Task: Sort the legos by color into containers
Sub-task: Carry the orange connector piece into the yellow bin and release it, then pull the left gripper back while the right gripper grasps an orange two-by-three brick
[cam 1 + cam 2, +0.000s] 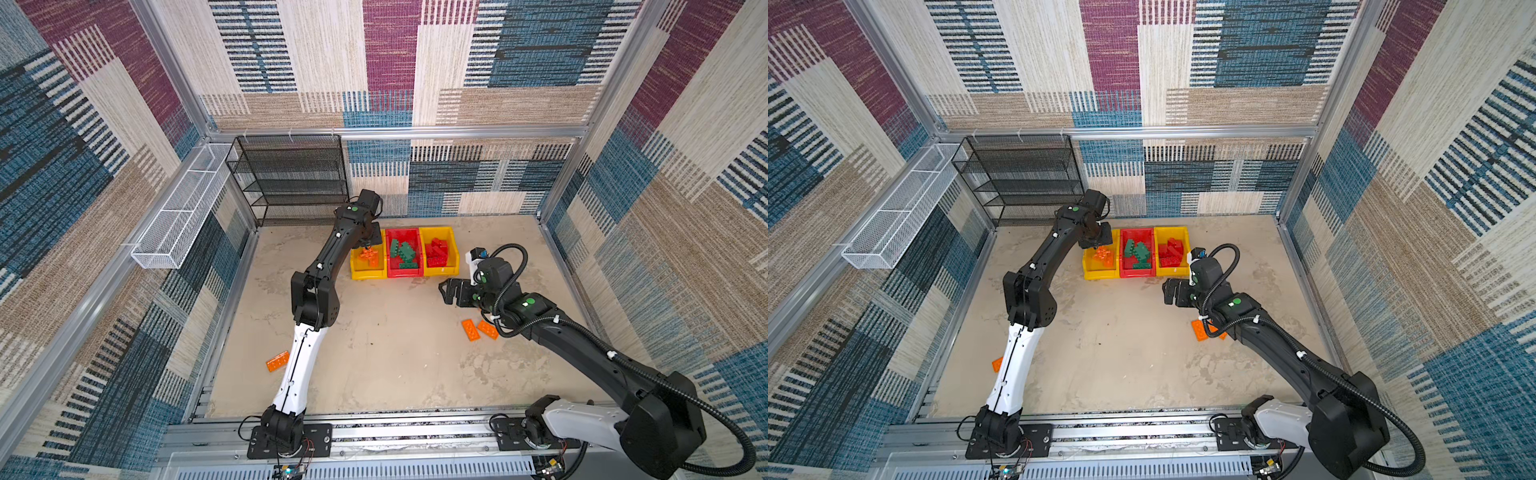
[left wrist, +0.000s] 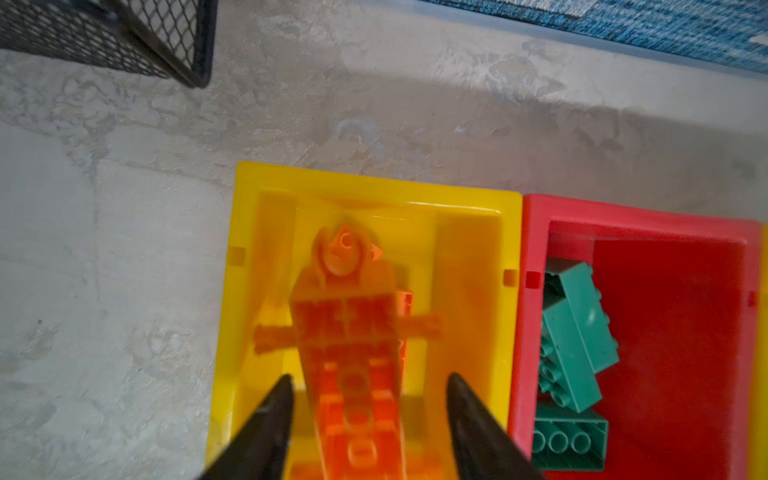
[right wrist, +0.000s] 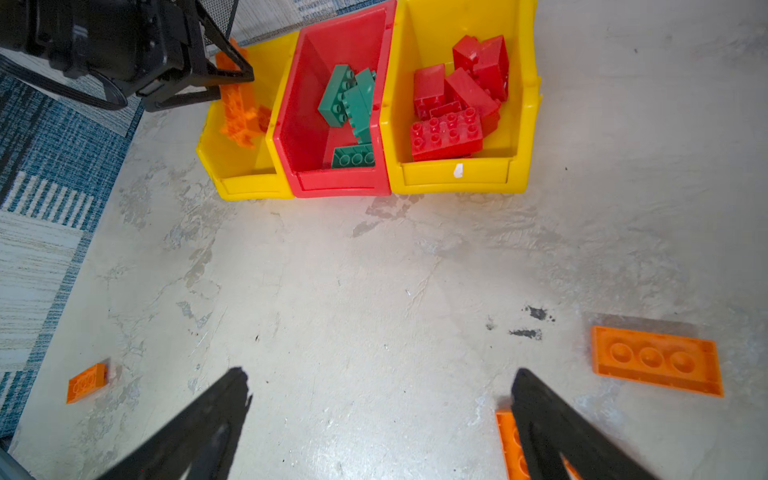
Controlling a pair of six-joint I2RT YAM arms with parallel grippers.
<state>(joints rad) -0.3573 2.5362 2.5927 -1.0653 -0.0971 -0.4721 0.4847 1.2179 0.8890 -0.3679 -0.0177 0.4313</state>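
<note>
Three containers stand in a row: a left yellow bin, a red bin and a right yellow bin. My left gripper hangs open over the left yellow bin. The long orange piece lies blurred between its fingers, with a gap on each side. Green legos fill the red bin and red legos the right yellow one. My right gripper is open above bare floor. One orange brick lies beside it and another sits half under one finger.
A third orange brick lies on the floor by the left arm's white link. The black mesh rack stands behind the bins at the back left. A white wire basket hangs on the left wall.
</note>
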